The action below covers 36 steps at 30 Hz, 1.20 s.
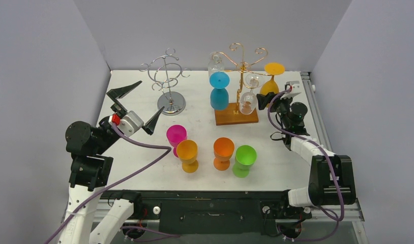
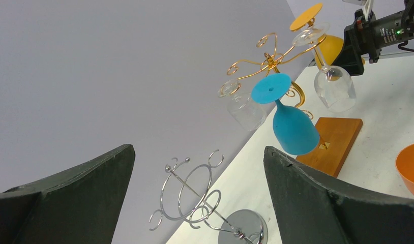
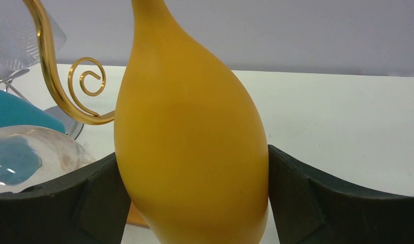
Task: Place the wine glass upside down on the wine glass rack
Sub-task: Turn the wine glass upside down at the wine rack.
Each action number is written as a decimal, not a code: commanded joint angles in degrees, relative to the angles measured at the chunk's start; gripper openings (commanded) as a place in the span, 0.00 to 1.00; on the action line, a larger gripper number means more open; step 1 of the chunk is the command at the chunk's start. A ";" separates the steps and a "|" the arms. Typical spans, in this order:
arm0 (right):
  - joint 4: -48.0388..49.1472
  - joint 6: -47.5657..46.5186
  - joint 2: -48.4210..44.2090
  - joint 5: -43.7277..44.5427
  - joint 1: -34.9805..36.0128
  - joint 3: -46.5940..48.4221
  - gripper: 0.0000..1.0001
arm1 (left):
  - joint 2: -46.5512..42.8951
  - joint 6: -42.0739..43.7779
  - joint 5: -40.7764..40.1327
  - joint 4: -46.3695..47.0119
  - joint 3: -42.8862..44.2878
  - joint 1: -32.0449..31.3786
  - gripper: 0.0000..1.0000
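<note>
Yellow plastic wine glass [image 3: 189, 132] hung upside down at the gold wire rack on a wooden base [image 1: 234, 117].
In front of the rack, a pink goblet [image 1: 176, 134], amber goblet [image 1: 187, 151], orange goblet [image 1: 224, 148] and green goblet [image 1: 245, 155] are stood upright. To the rack's left, the left gripper [image 1: 151, 96] is held raised, fingers spread wide, nothing between them. Beside the rack's right arm, the yellow glass's bowl is being released by the right gripper [image 1: 268, 100], foot uppermost. On the rack's left side, a blue inverted glass [image 1: 219, 90] is hung.

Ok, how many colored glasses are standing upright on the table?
4: pink glass and amber glass left of center, orange glass and green glass to their right. None looks hidden.
</note>
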 commanded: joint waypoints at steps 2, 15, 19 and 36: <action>-14.32 3.03 1.95 3.70 -1.97 2.62 0.81 | -0.36 -0.48 -0.85 2.37 0.94 0.01 0.96; -27.25 11.32 6.49 3.58 -2.49 5.82 0.82 | 0.36 -0.29 -0.77 4.97 0.44 -0.04 0.96; -31.03 8.86 6.00 5.25 -1.43 7.08 0.83 | 0.35 -0.34 -0.65 5.06 -0.18 0.00 0.96; -26.68 0.85 -1.84 5.51 1.80 3.46 0.83 | 21.94 -24.79 -5.91 3.04 15.69 -6.30 0.96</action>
